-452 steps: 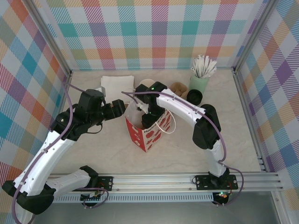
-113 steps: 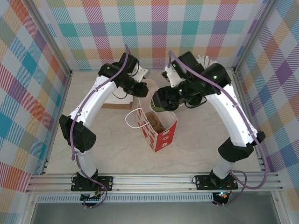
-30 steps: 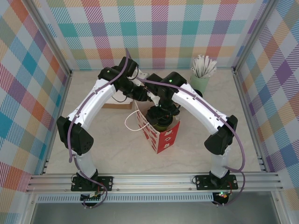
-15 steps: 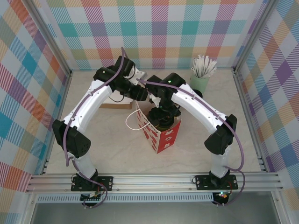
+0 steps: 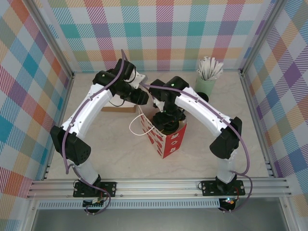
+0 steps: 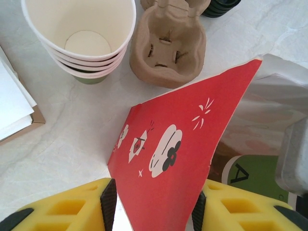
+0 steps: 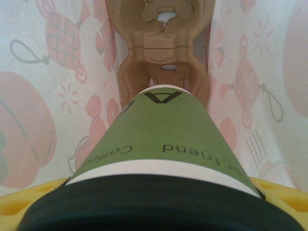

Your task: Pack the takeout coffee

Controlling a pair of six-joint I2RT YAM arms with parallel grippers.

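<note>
The takeout coffee [image 7: 166,130], a green paper cup with a black lid [image 7: 159,211], hangs inside the red paper bag [image 5: 168,139]. My right gripper [image 7: 159,204] is shut on it just under the lid, reaching down into the bag [image 5: 166,120]. Below the cup, on the bag's floor, lies a brown cardboard carrier [image 7: 161,48]. My left gripper [image 6: 153,209] sits at the bag's rear rim [image 5: 144,98]. Its yellow fingers [image 6: 67,211] stand apart on either side of the bag's red wall [image 6: 168,159], and table shows beside the left pad. Part of the green cup [image 6: 250,175] shows past that wall.
A stack of green cups [image 6: 79,38] and a second cardboard carrier [image 6: 168,43] stand behind the bag, with black lids [image 6: 219,6] further back. White napkins on a brown board [image 5: 118,103] lie at the left. A mint cup of white sticks [image 5: 207,79] stands back right.
My right gripper has lowered the cup a little deeper into the bag. My left gripper's fingers have spread wider at the bag's rim, and that arm has shifted slightly back and left.
</note>
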